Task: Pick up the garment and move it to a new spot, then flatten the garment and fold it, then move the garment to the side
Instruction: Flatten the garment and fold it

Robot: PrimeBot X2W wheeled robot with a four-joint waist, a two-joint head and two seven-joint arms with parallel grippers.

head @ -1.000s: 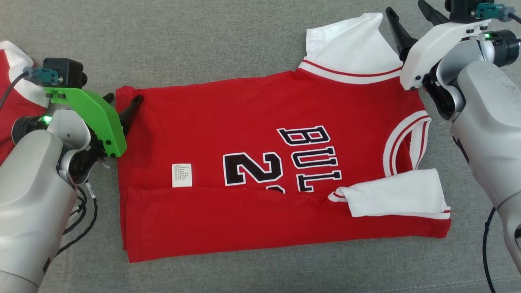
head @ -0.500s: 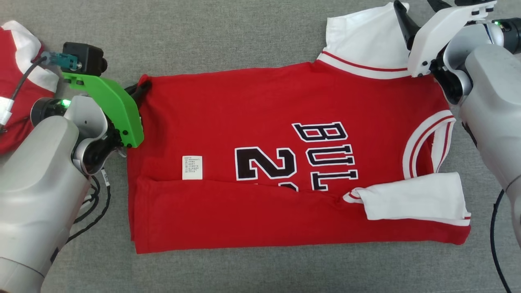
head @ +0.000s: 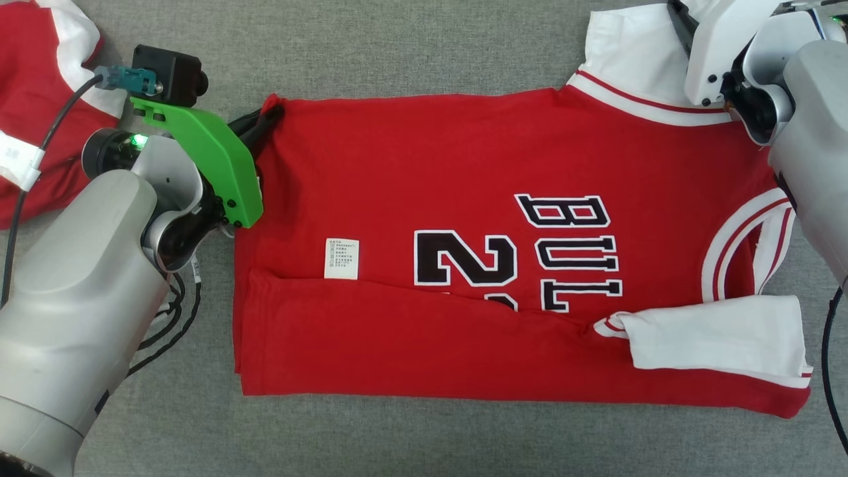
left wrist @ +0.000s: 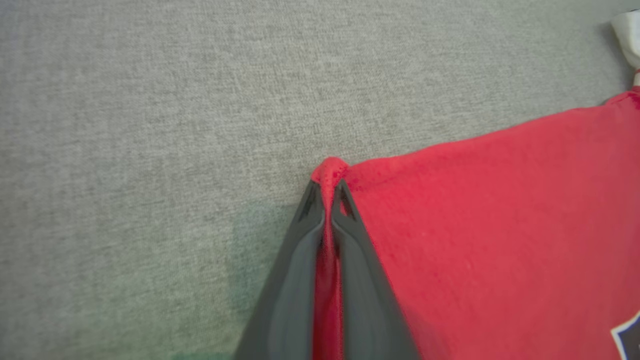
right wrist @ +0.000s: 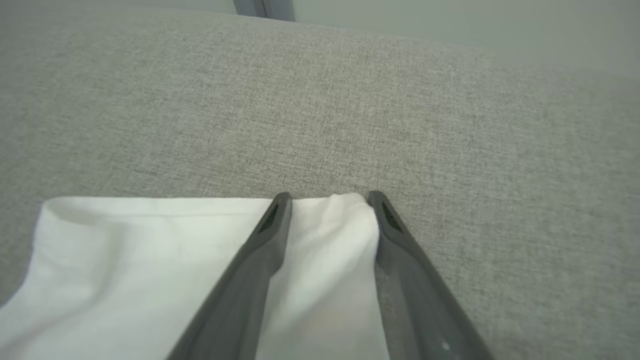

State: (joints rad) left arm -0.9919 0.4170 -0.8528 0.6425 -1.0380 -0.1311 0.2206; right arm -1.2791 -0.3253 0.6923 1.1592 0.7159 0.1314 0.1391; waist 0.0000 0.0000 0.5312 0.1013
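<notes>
Left hand (left wrist: 327, 191) now on maybe-"BUL" jersey (head: 464, 165)

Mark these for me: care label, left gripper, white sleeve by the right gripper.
care label (head: 342, 258): head view, middle of the tag.
left gripper (left wrist: 327, 192): left wrist view, between fingertips shut on the jersey (left wrist: 475, 225) corner.
white sleeve (right wrist: 150, 240): right wrist view, flat cloth near its edge.
</notes>
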